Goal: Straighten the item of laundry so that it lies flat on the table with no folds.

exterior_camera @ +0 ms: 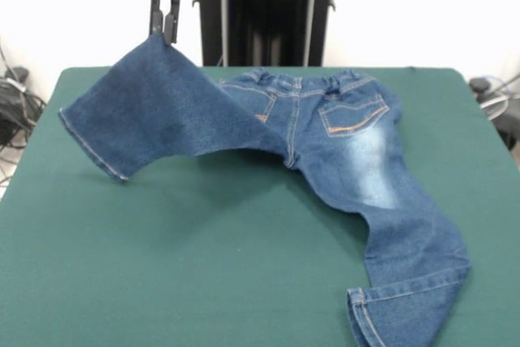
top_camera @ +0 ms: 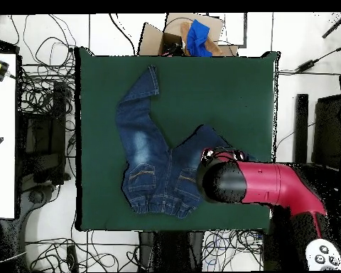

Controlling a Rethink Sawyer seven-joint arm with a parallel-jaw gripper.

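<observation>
While my gripper (exterior_camera: 165,32) hangs above the table (exterior_camera: 203,266), my two dark fingers (exterior_camera: 171,18) are pinched together on the edge of one leg of the jeans (exterior_camera: 341,152), holding that cloth up off the green surface. The lifted leg fans out below and to one side of my fingers, and its hemmed cuff hangs in the air, clear of the table as far as I can tell.

A cardboard box (top_camera: 175,32) sits just past the table's edge, well away from my fingers. Something blue (top_camera: 198,37) lies in it, though I cannot tell what it is.

From above, my red arm (top_camera: 273,186) covers the raised leg only in part, so a large dark blue piece shows beside it. From the front, only the lowest red part of my arm and the fingers show at the top edge. The cuff of the other leg is cut off at the bottom edge of the front view, and it looks turned up or creased there.

The waistband lies flat on the table just below and beside my fingers, back pockets facing up with their orange stitching showing. From there the flat leg runs long and straight away from me, bending a little partway down. The held leg branches off sideways from the crotch, so the jeans make a wide V.
</observation>
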